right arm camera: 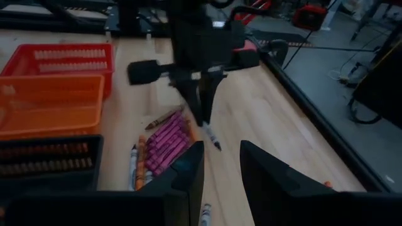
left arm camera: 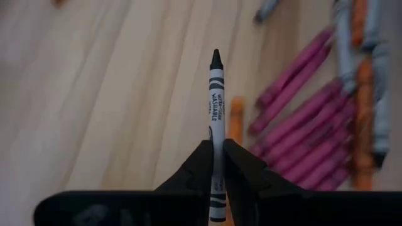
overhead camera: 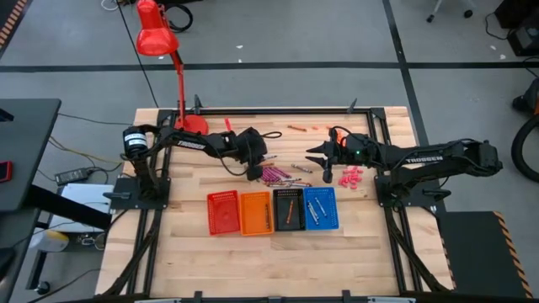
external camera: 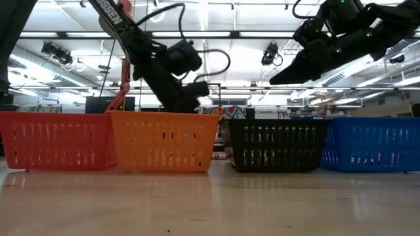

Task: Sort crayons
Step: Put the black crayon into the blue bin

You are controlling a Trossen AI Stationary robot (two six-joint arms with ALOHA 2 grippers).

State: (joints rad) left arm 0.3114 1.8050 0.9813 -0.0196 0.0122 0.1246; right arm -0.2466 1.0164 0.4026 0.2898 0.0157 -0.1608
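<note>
A pile of crayons point(overhead camera: 278, 175), mostly magenta with some orange and grey ones, lies on the wooden table just beyond four small baskets. My left gripper point(overhead camera: 255, 172) hangs over the pile's left end, shut on one pale grey crayon point(left arm camera: 217, 107) with a dark tip. The right wrist view shows this gripper point(right arm camera: 204, 119) with the crayon point(right arm camera: 212, 138) sticking out below it. My right gripper point(overhead camera: 320, 164) hovers open to the right of the pile, nothing between its fingers point(right arm camera: 188, 169). My left gripper pinches the grey crayon between its two fingertips, on the wrapped shaft toward its blunt end point(left arm camera: 217, 150). The crayon lies along the fingers, its dark tip point(left arm camera: 216, 59) sticking out ahead. The fingers slant down from the table's left. The crayon is held above the pile.
Red point(overhead camera: 222, 212), orange point(overhead camera: 254, 212), black point(overhead camera: 288, 209) and blue point(overhead camera: 320, 207) baskets stand in a row near the table's middle. A red lamp point(overhead camera: 156, 38) stands at the far left. Small pink pieces point(overhead camera: 350, 176) lie under my right arm. Stray orange crayons point(overhead camera: 296, 128) lie near the far edge.
</note>
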